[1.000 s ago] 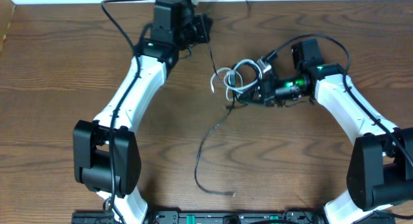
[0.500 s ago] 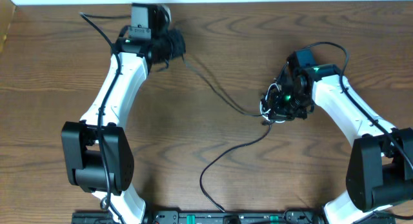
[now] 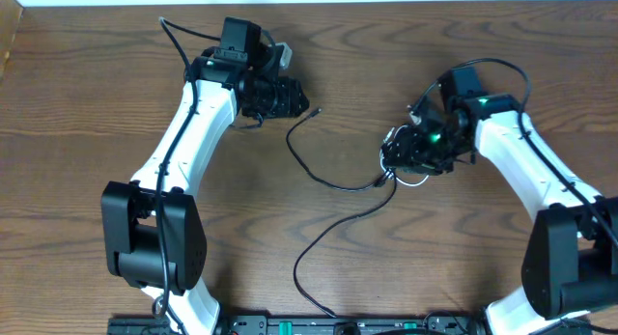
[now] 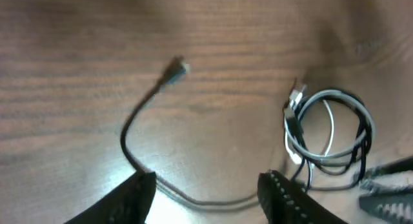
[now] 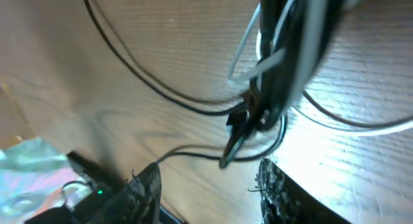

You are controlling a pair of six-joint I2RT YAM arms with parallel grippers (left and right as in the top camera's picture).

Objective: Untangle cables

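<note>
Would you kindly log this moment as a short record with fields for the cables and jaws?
black cable: slack on the table, one plug lying free
white cable: coiled, black strands looped through it
left jaws: open, nothing clamped
right jaws: open, close to the coil
untangled: not yet
</note>
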